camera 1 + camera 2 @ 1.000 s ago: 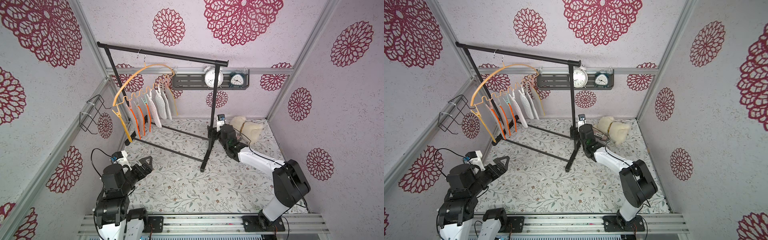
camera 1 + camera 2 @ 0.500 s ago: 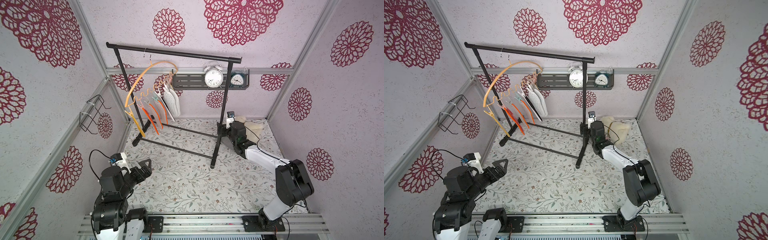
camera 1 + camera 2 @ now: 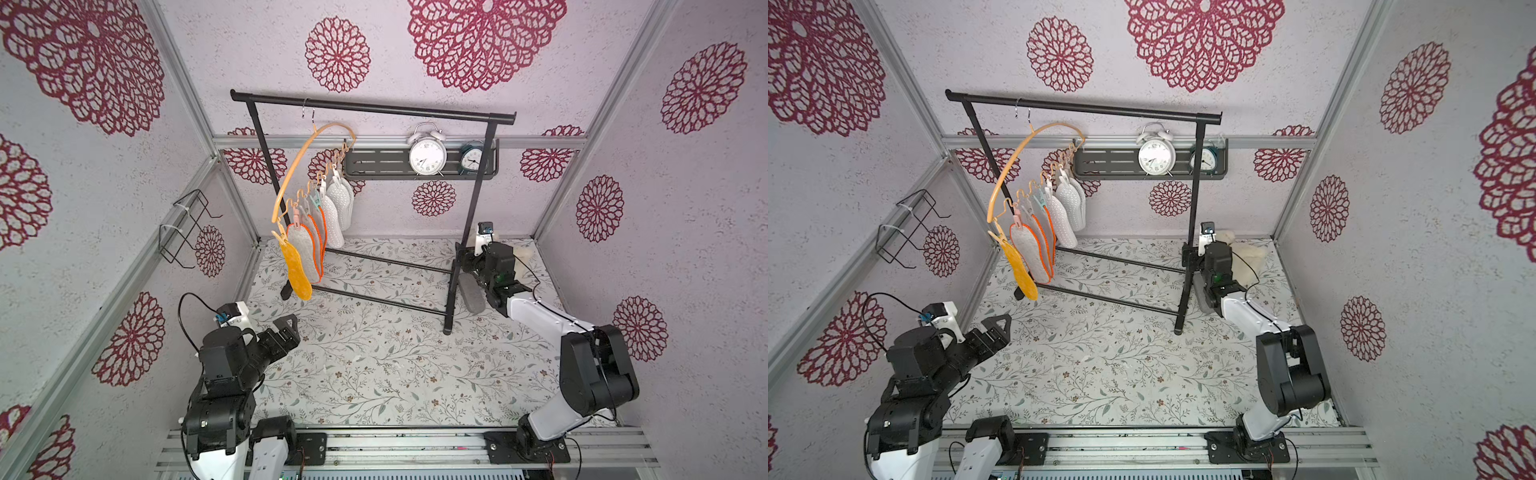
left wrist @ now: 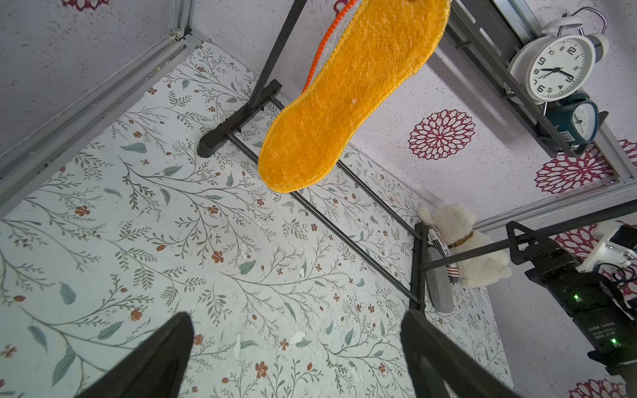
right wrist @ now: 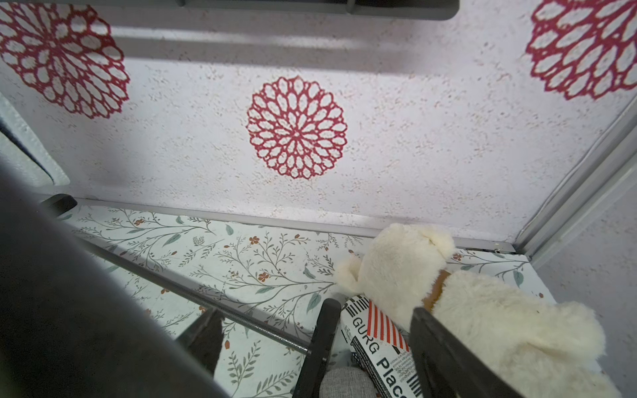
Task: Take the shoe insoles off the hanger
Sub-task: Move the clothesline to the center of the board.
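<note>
The orange-tan hanger [image 3: 332,124] hangs by its hook from the black rack's top bar. Several shoe insoles are pegged along it: a yellow-orange one [image 3: 297,270] [image 4: 344,103] nearest me, grey ones with orange edging [image 3: 305,253] behind it, and white-faced ones [image 3: 338,199] farthest back. My left gripper [image 3: 286,328] [image 4: 294,315] is open and empty, high over the table below and in front of the yellow-orange insole. My right gripper [image 3: 463,259] [image 5: 315,313] is open at the rack's right post, its jaws high over the table.
The black garment rack [image 3: 374,108] spans the back of the table. A grey oblong case [image 3: 471,295], a printed packet [image 5: 375,337] and a white plush toy [image 5: 448,293] lie by its right foot. Two clocks sit on a wall shelf [image 3: 374,160]; a wire holder [image 3: 187,228] hangs on the left wall.
The rack has slid to the right with the hanger and insoles, and my right arm has moved right along with it. The insoles have swung. My left arm has barely shifted.
</note>
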Robot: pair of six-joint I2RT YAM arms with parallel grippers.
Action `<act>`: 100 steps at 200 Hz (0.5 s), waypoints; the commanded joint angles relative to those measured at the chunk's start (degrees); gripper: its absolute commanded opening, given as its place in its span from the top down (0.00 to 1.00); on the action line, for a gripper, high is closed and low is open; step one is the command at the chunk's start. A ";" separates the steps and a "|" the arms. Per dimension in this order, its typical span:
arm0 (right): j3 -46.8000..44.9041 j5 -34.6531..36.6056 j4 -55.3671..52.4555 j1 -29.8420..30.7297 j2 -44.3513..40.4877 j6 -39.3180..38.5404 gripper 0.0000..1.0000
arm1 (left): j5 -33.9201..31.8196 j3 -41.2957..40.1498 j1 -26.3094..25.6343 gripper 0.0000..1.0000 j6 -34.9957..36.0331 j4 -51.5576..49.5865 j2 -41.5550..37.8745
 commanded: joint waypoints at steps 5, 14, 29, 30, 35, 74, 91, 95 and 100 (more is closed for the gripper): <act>0.63 -0.64 2.26 -3.89 -2.80 0.50 0.12 | 0.22 0.51 0.14 0.03 1.52 2.49 0.90; 0.70 -1.09 2.28 -4.53 -2.67 0.44 0.12 | 1.03 0.51 0.17 0.03 1.98 2.97 1.30; 0.63 -1.75 2.43 -5.54 -2.84 0.94 0.12 | 1.92 0.57 0.24 0.03 2.69 3.78 1.86; 0.63 -1.86 2.43 -5.65 -2.84 0.89 0.12 | 2.02 0.54 0.24 0.03 2.68 3.80 1.88; 0.63 -2.31 2.38 -5.89 -2.89 0.93 0.12 | 2.35 0.51 0.11 0.03 2.82 4.40 2.19; 0.66 -3.92 1.93 -8.36 -3.51 2.05 0.12 | 3.43 -0.05 0.18 0.02 5.42 8.68 5.07; 0.11 -5.83 2.25 -10.26 -4.15 3.13 0.12 | 3.59 -0.85 0.23 0.02 6.50 12.16 6.81; 0.18 -6.18 2.03 -10.51 -4.16 2.99 0.12 | 3.62 -0.89 0.24 0.02 6.61 12.92 7.30; 0.20 -6.65 1.75 -10.83 -4.25 2.80 0.12 | 3.86 -0.90 0.18 0.02 6.82 13.89 8.02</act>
